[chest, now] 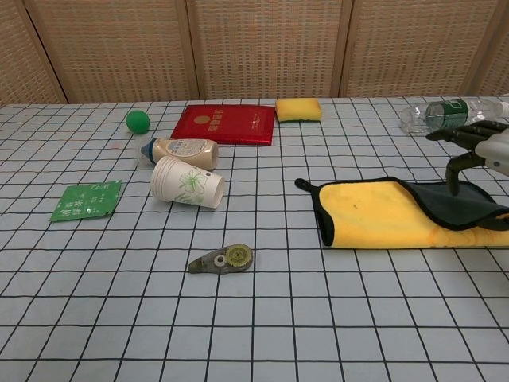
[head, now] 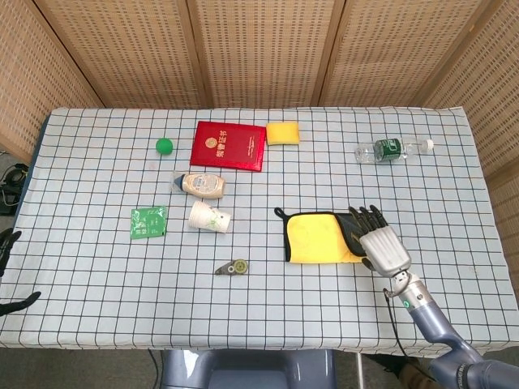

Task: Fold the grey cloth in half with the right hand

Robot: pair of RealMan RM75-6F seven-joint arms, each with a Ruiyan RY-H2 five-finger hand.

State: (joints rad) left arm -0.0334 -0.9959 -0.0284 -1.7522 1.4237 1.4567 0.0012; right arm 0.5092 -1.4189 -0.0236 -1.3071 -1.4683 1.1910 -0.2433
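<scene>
Checked tablecloth (head: 268, 300) lay bare in front of the flat grey cloth with yellow lining (head: 315, 239) (chest: 374, 213), yellow face up, its grey right corner turned over. Right hand (head: 381, 243) (chest: 477, 147) hung over that corner, fingers spread, holding nothing.

Right hand (head: 382, 245) empty, fingers (chest: 460, 134) spread, palm down.
</scene>
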